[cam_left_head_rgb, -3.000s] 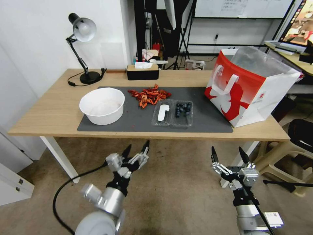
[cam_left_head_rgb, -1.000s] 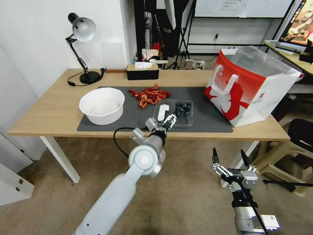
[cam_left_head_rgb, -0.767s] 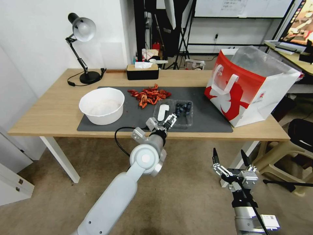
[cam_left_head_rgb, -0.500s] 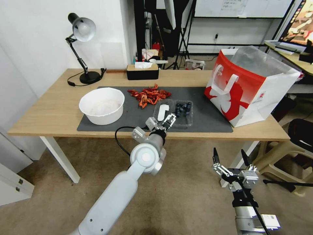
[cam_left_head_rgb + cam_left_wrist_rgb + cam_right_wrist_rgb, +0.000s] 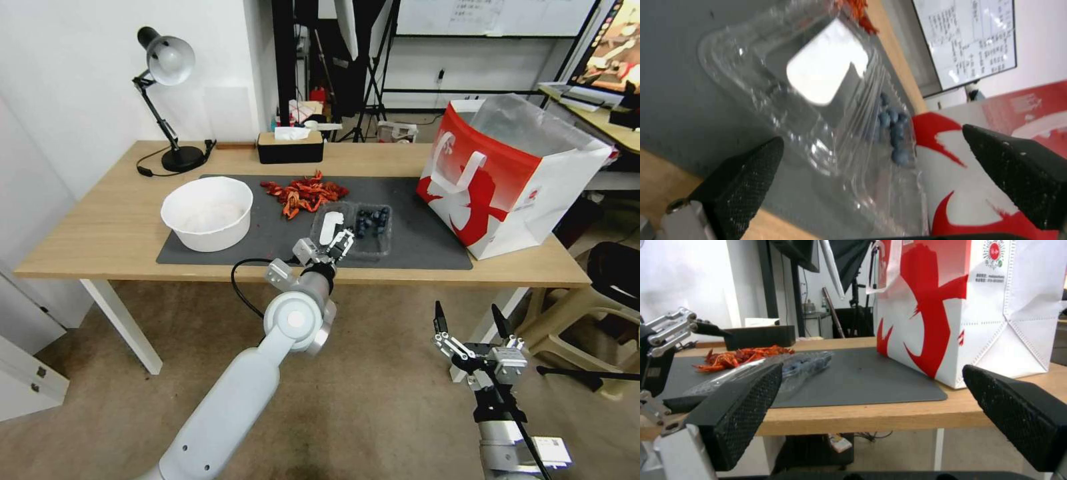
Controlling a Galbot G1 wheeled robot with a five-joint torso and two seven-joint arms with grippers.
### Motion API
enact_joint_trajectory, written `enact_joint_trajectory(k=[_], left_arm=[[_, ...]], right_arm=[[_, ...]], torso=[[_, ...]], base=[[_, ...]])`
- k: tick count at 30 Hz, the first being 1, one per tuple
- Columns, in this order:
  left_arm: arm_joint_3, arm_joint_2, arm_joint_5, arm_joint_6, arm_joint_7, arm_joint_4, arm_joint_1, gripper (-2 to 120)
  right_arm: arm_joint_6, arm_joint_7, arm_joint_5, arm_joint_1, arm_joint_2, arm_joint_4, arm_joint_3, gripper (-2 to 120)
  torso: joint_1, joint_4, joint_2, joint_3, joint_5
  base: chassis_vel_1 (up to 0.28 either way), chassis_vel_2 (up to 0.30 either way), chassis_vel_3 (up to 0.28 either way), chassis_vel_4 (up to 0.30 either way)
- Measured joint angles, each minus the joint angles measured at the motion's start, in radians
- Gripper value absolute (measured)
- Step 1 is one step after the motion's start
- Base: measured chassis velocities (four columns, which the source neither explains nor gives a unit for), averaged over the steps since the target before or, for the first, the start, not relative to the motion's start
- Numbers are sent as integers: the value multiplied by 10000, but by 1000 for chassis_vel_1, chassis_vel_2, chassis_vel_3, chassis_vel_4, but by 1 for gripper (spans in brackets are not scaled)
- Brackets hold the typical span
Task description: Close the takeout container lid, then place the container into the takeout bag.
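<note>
Small clear plastic clamshell takeout container (image 5: 363,229) of dark blueberries, open on dark grey mat (image 5: 413,247); clear hinged lid (image 5: 331,227) with white oblong sticker lying flat beside it. Left gripper (image 5: 333,245) at lid's near edge, jaws spread, grasping nothing. Right gripper (image 5: 471,319) parked below table edge, jaws spread. Red-and-white paper takeout bag (image 5: 507,180) upright at mat's right end.

white bowl (image 5: 207,213) | crayfish pile (image 5: 303,191) | desk lamp (image 5: 163,100) | tissue box (image 5: 290,147)
</note>
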Motion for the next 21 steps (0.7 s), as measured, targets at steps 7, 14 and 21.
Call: enact_joint_trajectory(k=[7,14,21], left_arm=[[-30,-52,-10,-145,146,-17,0,100],[-97,-75,20,-363,667,-58,49,100],[52,191,490,-392,1679,-328,217,100]], right_arm=[[0,-1,-27,-31,10,7,-12,100],[3,-11,-46,-52,10,9,-13,100],[33,-14,-82,-49,32,-2,-40,100]], torso=[[1,0,0,0,1],[1,-3,0,0,-1],[1,-3,0,-1,-1]], base=[[0,0,0,0],[0,0,0,0],[0,0,0,0]])
